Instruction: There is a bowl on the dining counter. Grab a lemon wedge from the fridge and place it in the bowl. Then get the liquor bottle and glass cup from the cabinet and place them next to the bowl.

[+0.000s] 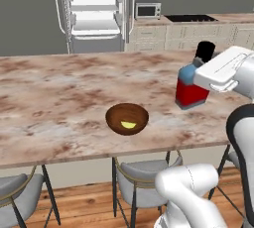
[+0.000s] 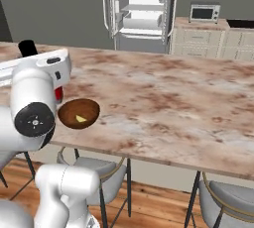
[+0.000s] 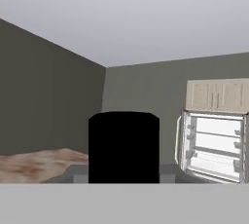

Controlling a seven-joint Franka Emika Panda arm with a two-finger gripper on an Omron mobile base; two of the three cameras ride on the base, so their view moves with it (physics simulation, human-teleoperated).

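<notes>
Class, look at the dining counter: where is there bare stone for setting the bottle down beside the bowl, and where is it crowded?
The dining counter is bare left of the bowl, behind it toward the fridge, and along its long far stretch in the right base view. The crowded spot is right of the bowl, where the liquor bottle and the arm's hand sit. The lemon wedge lies in the bowl.

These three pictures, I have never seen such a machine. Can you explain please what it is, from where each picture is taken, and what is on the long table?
It is a white robot arm in a simulated kitchen. Two cameras ride on its base, behind it to the left and right; the third looks along its hand. On the dining counter sits the bowl with the lemon wedge inside. Beside it the end effector is at the liquor bottle, which seems held; the fingers are hidden, so I cannot confirm the grip. The black shape in the hand view is its cap. Behind stands the fridge, doors open.
</notes>
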